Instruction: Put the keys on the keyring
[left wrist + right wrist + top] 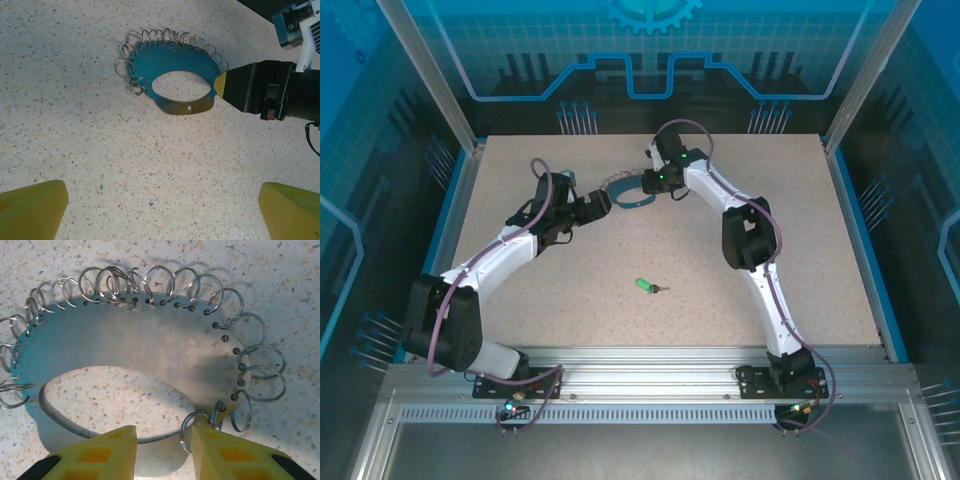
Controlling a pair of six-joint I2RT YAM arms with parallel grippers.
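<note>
The table (770,250) is a speckled beige slab inside a blue-lit booth. Aluminium posts (425,70) and see-through patterned panels close it in, and a ribbed metal rail (650,360) runs along the near edge.

The keyring (628,195) lies flat toward the far middle of the table. It is a teal plate with an oval hole and a row of silvery split rings (165,36) along its far edge.

The right gripper (162,437) is at the plate's right end with its jaws narrow. The plate's rim and 1 split ring sit in the gap between the yellow fingers, but I cannot tell whether they actually pinch it.

The left gripper (162,210) stands near the keyring's left side, apart from it, with its jaws spread wide.

The green key (642,286) lies alone nearer the middle of the table, well apart from both grippers.

The key's blade is small but visible. The right fingers cover the plate's near rim, and the left fingertips are cut off at the picture's corners.
</note>
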